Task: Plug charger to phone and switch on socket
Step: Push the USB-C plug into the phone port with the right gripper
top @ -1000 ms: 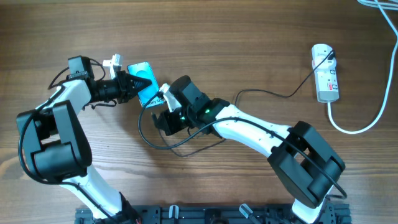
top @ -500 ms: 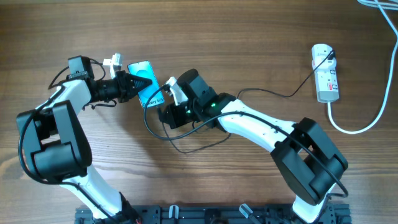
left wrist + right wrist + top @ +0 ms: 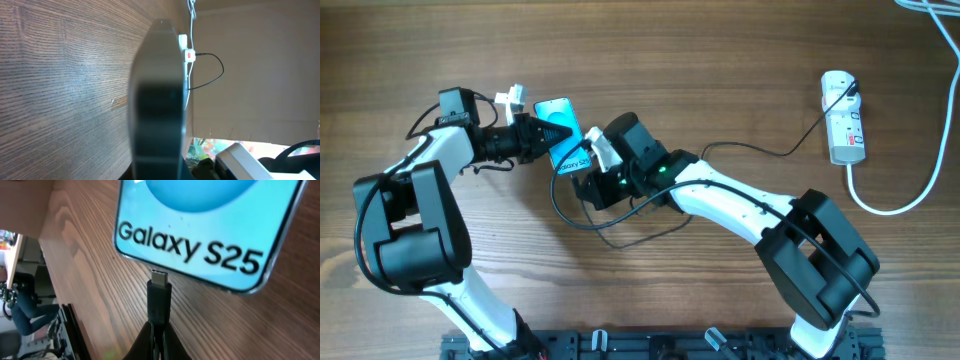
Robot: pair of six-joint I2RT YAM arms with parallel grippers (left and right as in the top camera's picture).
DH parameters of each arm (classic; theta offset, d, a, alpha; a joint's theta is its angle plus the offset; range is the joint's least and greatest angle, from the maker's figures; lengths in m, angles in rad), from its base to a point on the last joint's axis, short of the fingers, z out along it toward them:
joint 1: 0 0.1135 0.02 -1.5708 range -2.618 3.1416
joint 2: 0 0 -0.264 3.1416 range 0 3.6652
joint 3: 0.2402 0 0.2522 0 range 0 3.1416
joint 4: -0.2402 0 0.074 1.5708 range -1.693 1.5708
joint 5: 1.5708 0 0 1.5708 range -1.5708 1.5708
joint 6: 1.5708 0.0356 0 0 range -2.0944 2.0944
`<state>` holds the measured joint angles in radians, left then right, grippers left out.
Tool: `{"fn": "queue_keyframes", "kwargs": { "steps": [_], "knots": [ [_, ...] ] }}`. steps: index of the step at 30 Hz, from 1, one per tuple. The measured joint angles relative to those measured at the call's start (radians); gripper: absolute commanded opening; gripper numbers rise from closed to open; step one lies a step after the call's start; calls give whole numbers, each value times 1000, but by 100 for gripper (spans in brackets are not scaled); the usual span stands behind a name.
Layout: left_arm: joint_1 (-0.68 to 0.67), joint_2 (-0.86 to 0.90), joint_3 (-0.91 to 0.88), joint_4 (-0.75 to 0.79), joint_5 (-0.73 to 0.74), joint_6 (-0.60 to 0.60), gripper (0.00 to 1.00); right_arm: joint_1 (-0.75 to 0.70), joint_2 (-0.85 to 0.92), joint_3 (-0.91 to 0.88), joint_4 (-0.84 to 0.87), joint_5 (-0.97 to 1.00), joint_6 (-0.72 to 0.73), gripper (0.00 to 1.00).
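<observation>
Left end effector [image 3: 540, 136] clamps phone [image 3: 564, 142], bracing it for insertion; right end effector [image 3: 156, 334] pinches charger [image 3: 160, 297] near tip, aimed at port.

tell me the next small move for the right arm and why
Probably ease the right gripper forward along the connector's axis. The charger has its tip just at the bottom edge of the phone, roughly lined up but not visibly seated, while the left gripper holds the phone.
</observation>
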<state>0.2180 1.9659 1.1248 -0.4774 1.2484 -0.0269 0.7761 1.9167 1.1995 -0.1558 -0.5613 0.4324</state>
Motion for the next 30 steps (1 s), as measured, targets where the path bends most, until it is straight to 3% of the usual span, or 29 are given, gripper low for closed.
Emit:
{"fn": "queue_keyframes", "kwargs": {
  "steps": [24, 30],
  "knots": [
    [0, 0, 0, 3, 3, 0, 4, 2, 0, 0, -11, 47, 13, 4],
    [0, 0, 0, 11, 3, 0, 4, 7, 0, -5, 21, 60, 96, 4]
  ]
}}
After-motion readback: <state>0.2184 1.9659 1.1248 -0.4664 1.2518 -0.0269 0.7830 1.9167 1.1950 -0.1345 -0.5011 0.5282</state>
